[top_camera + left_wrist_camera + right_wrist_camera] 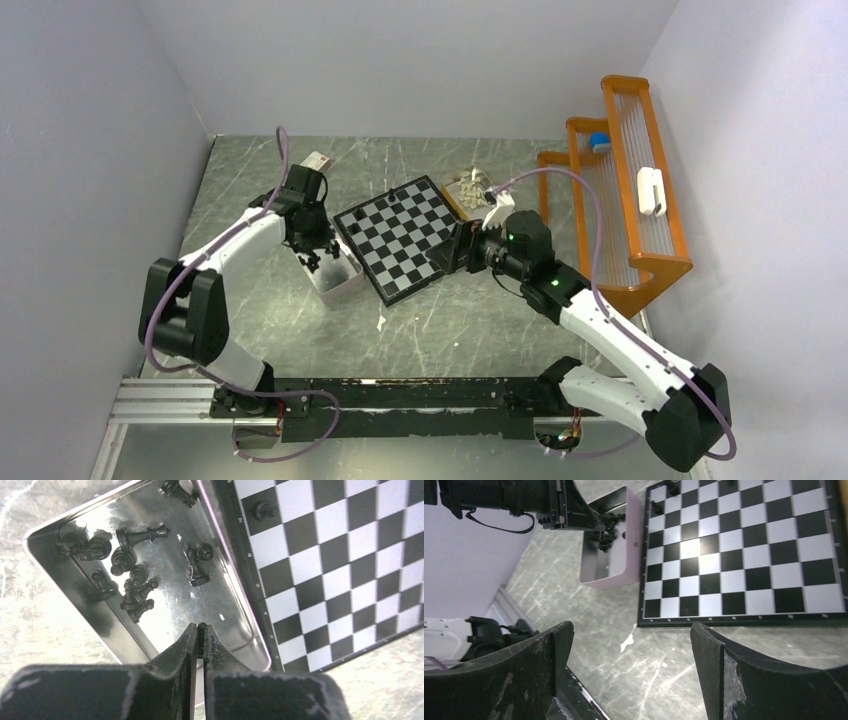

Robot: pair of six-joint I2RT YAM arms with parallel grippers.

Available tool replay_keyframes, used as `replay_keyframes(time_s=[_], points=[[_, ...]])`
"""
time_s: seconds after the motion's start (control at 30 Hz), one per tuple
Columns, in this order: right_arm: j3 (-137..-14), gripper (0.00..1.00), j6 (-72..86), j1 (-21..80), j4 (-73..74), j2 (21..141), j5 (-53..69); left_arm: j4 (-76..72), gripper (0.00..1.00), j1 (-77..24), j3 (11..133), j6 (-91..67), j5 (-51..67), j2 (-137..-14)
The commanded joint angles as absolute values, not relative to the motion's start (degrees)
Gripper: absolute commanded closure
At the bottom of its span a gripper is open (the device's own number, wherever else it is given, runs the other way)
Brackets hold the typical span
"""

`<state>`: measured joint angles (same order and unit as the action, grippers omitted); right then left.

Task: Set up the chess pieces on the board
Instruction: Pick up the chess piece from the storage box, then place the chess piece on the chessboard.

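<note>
**Black chessmen (135,587) lie in the tin (175,605), left claw (200,630) pinched on one**

Most of the dark set lies tumbled on the tin's shiny metal floor. The tin sits just beside the board (400,240) on the grey marbled desk (450,330). Only a few pieces stand on squares, toward the corner of the board nearest the tin. The left claw hangs over the tin with its tips nearly together, and a dark piece shows between them (held in the pinch, by my reading). The right claw (631,630) is spread wide and holds nothing, well above the desk at the board's near edge. These men look light, hard and smooth, apt to roll or skid on bare metal. I would take one across its narrow stem, above the base, choosing a piece that lies apart from the cluster.
</note>
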<state>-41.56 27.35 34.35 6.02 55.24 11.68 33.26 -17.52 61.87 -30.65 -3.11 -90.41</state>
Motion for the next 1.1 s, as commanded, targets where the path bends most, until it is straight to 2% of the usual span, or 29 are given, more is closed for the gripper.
replay_keyframes(time_s=[0.0, 0.2, 0.4, 0.57, 0.73, 1.07], points=[[-41.6, 0.11, 33.6, 34.6, 0.3, 58.8, 20.0, 33.1, 0.95, -17.9, 63.7, -31.0, -0.2, -84.9], [-41.9, 0.22, 41.0, 38.6, -9.1, 64.9, 19.2, 29.4, 0.95, -17.9, 62.2, -33.9, 8.8, -77.4], [-45.6, 0.22, 39.4, 48.2, -18.6, 75.0, 9.3, 26.1, 0.95, -17.9, 59.9, -38.2, 17.5, -72.3], [-48.1, 0.25, 39.7, 51.5, -26.9, 81.1, 5.1, 24.1, 0.95, -17.9, 58.1, -40.8, 22.9, -69.2], [-53.3, 0.26, 38.5, 53.4, -27.1, 86.1, 3.1, 24.9, 0.95, -17.9, 58.2, -40.6, 23.8, -67.3], [-56.0, 0.31, 38.7, 54.3, -28.4, 89.8, 0.4, 22.9, 0.95, -17.9, 55.9, -42.6, 27.8, -65.0]])
